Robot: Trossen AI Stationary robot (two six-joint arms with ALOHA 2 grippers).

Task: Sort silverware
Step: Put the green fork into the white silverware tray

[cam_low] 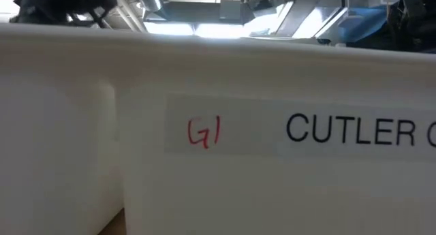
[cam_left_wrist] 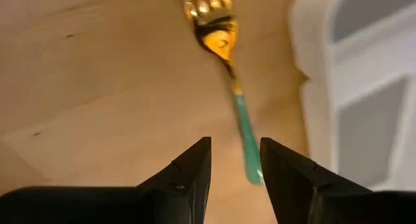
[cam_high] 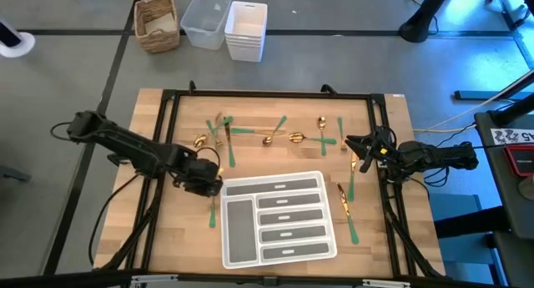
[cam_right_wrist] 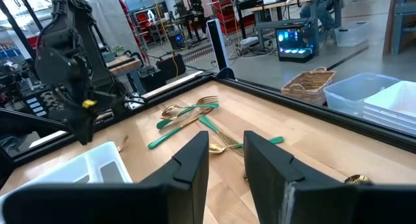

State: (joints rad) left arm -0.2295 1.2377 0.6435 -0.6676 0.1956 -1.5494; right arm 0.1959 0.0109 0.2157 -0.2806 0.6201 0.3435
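Gold-headed silverware with green handles lies scattered on the wooden table's far part (cam_high: 275,134), also seen in the right wrist view (cam_right_wrist: 188,111). More pieces (cam_high: 345,201) lie right of the grey tray. One fork (cam_left_wrist: 224,45) lies flat beside the tray's left side (cam_high: 214,209). My left gripper (cam_high: 206,181) hovers open over it, and the green handle's end (cam_left_wrist: 250,159) shows just beyond the gap between the fingers (cam_left_wrist: 235,165). My right gripper (cam_high: 359,149) is open and empty (cam_right_wrist: 226,152) above the table's right part. The low view is blocked by a white bin.
The grey compartmented tray (cam_high: 279,248) lies at the near middle, close to my left gripper. A black frame (cam_high: 267,94) borders the table. A wicker basket (cam_high: 158,22), a clear bin (cam_high: 206,19) and stacked white bins (cam_high: 247,29) stand beyond the far edge.
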